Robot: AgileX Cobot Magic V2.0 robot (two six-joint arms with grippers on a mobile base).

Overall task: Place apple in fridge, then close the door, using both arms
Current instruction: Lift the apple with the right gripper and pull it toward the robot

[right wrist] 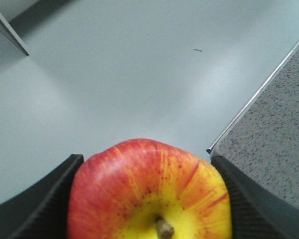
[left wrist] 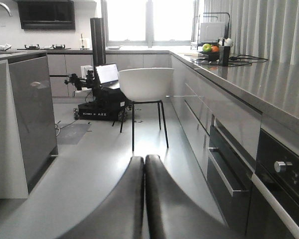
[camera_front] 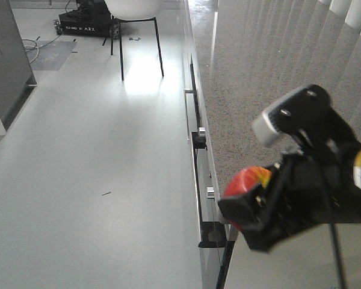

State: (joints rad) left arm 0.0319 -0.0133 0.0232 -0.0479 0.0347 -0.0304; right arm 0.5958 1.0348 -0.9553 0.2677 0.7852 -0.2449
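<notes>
The red-and-yellow apple point(right wrist: 149, 194) sits clamped in the right gripper point(right wrist: 145, 162), stem showing.

White lettering ending in "ARX" runs along the low black mobile base point(left wrist: 100, 112), far ahead and to the left of the left gripper point(left wrist: 144, 160); the characters before it are too small to read

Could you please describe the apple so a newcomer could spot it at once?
Find the long speckled grey counter on the right; by its near edge hovers the right gripper. Clamped between its black fingers is the apple, red streaked with yellow around the stem, the only bright thing nearby.
</notes>
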